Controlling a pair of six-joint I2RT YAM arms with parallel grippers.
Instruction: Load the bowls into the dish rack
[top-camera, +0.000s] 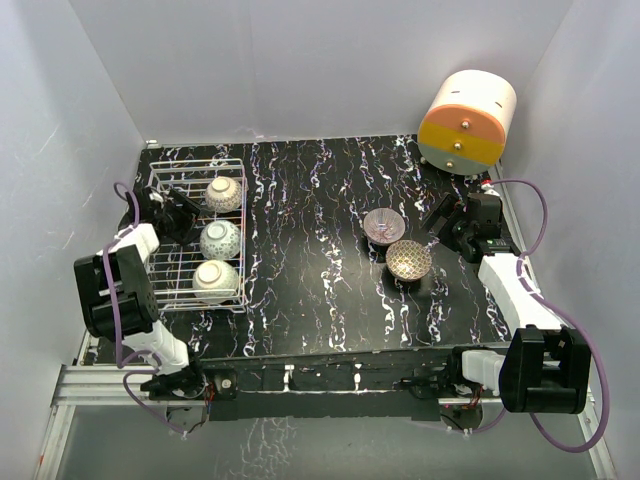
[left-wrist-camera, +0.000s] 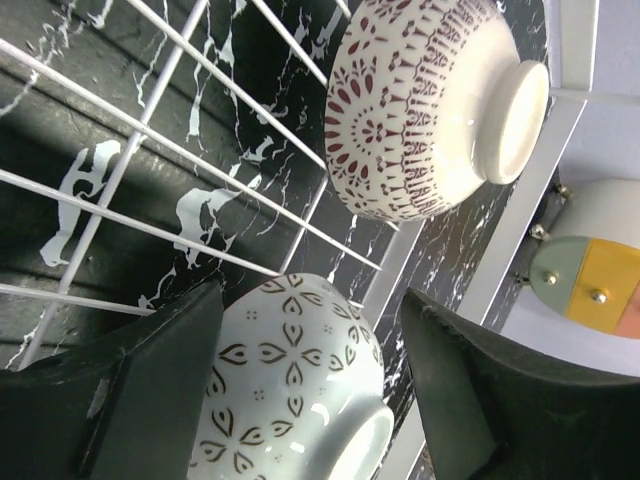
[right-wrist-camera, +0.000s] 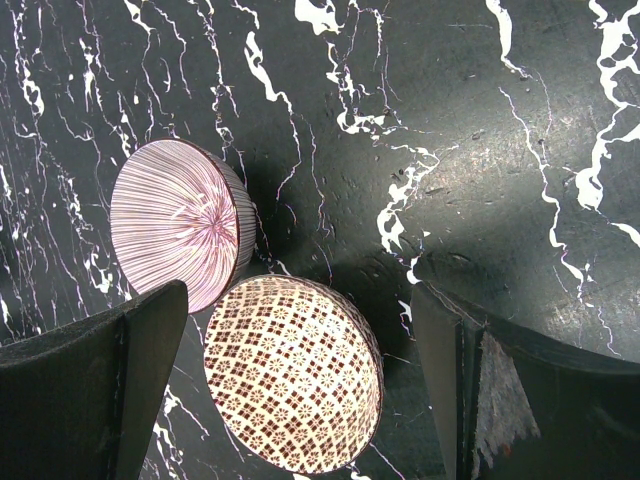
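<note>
1. White walls (top-camera: 300, 60) box in a black marbled table (top-camera: 320, 300). A cream-orange-yellow cylinder (top-camera: 467, 122) is parked at the upper right of the overhead view.
2. At the left of that view, the dish rack (top-camera: 198, 164) holds three bowls in a column, all upside down. The red-patterned bowl (top-camera: 224, 193) is at the top, the leaf-patterned bowl (top-camera: 220, 239) in the middle and a third bowl (top-camera: 215, 280) at the bottom.
3. Right of centre, two bowls sit mouth-up on the table, just beside each other. These are the purple-grey bowl (top-camera: 381, 225) and, below it, the brown-gold bowl (top-camera: 408, 260).
4. The left gripper (left-wrist-camera: 312, 300) reaches into the rack with its jaws spread to either side of the leaf-patterned bowl. Its wrist view shows a gap at the bowl's right flank, so it is not pinching the bowl.
5. The right gripper (right-wrist-camera: 300, 295) hovers over the brown-gold bowl, jaws spread wide and holding nothing.
6. Three of the five bowls appear loaded, and the step in hand looks like setting down the middle one.
7. Next, the left arm would need to lift clear of the wires without nudging its neighbours. The right arm would need to drop onto the brown-gold bowl's rim without knocking the purple-grey bowl.
</note>
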